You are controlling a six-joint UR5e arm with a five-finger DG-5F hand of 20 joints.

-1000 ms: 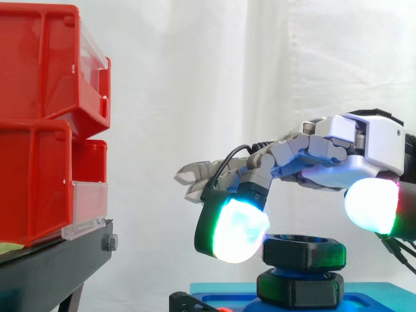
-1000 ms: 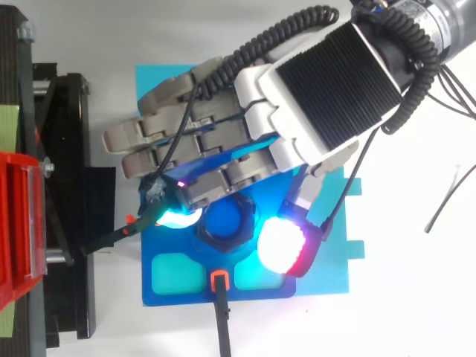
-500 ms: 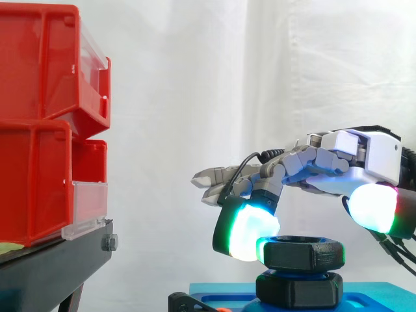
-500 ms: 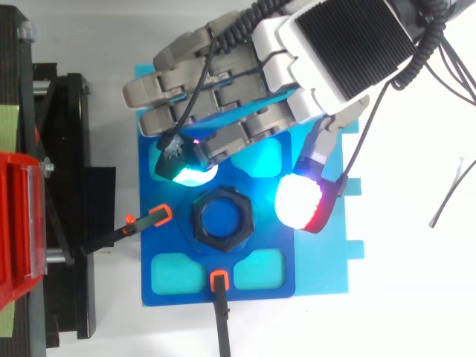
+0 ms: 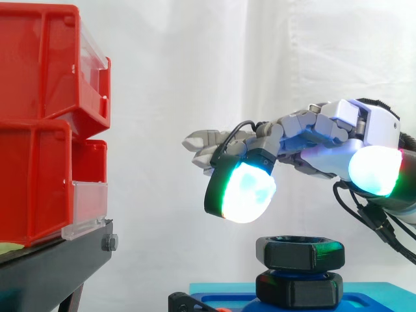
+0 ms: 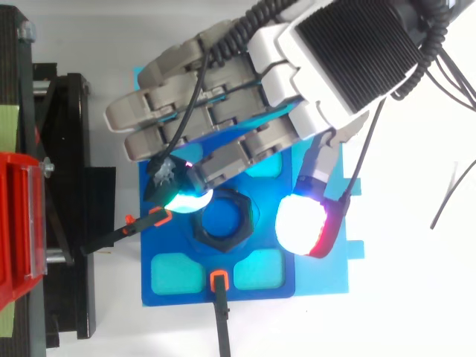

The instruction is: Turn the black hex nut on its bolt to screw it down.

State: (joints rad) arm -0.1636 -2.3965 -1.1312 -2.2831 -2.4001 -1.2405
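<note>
You have the hand [image 5: 351, 130] hovering with its fingers loosely spread, holding nothing. The black hex nut [image 5: 299, 252] sits directly below it on its blue bolt [image 6: 223, 218], with a clear gap up to the glowing pads. From above, the cyan-green fingertip [image 6: 186, 201] hangs over one edge of the nut and the white-red thumb pad [image 6: 301, 225] stands off the opposite side. The nut rises from the blue base [image 6: 175, 245] under the palm. The red bins [image 5: 39, 130] lie well beyond the fingertips.
</note>
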